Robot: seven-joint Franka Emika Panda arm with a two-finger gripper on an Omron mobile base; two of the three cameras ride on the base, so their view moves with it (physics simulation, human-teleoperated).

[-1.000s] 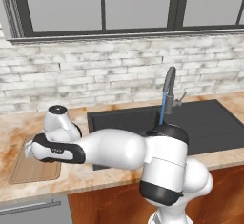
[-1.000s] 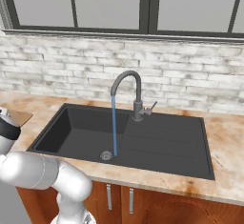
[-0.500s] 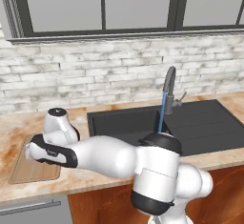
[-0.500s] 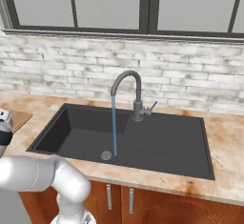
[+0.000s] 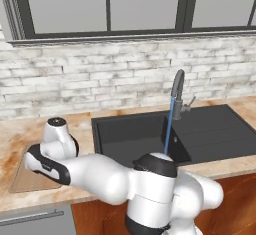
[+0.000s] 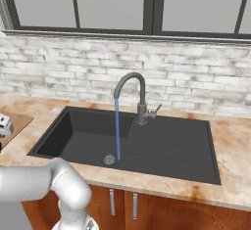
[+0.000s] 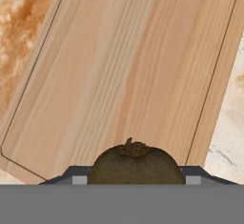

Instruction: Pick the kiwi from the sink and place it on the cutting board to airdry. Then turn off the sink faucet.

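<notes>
Because the small brownish-olive kiwi (image 7: 136,163) must airdry there, the two-finger gripper (image 7: 136,179) grips it between dark tips directly over the light wooden cutting board (image 7: 133,70) (contact unclear), while the dark arched faucet (image 6: 133,97) pours blue water.

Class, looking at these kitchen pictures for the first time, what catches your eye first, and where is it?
The blue water stream falls from the faucet into the black sink. In the hand view, the kiwi sits at the pincer, just above the wooden board.
</notes>
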